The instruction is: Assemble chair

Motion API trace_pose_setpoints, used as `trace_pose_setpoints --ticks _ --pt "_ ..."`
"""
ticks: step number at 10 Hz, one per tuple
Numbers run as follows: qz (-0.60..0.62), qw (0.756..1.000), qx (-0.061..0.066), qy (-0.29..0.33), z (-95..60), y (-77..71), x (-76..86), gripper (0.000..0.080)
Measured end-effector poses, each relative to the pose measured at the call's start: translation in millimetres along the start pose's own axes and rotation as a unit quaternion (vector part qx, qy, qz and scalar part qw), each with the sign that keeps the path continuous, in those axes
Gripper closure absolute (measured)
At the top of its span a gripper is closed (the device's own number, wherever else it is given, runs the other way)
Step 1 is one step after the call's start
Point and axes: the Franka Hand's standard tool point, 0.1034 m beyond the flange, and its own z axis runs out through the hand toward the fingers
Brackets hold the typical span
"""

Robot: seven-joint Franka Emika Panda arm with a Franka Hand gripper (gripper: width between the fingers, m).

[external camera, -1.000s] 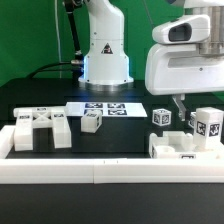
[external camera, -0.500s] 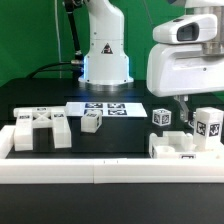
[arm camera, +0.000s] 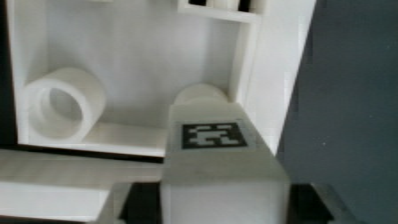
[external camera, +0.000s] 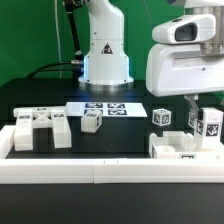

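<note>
At exterior view's right, your fingers [arm camera: 143,210] are pinching upright tagged leg [external camera: 209,124] by its flanks, about half open, likely keeping it plumb.

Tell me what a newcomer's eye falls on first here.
The bulky white robot arm dominates the exterior view's right, its end effector closed on a tagged block. At the exterior view's right sits a slotted seat block, and the marker board lies mid-table.
</note>
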Motion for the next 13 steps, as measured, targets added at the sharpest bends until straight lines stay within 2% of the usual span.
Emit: trace_pose_setpoints --ticks 2,5,9,11,13 --pt "0.13 0.992 0.006 0.0 0.0 0.7 0.0 0.0511" --pt "0.293 0.956 0.015 -0.004 1.1 2.2 -0.1 0.0511" --pt "0.444 0.896 0.014 -0.005 1.5 2.1 0.4 0.0509" --pt "0.483 0.875 0.014 -0.006 1.6 2.0 0.2 0.0509" --pt "0.552 0.833 0.013 -0.008 1.8 1.3 0.0 0.0509"
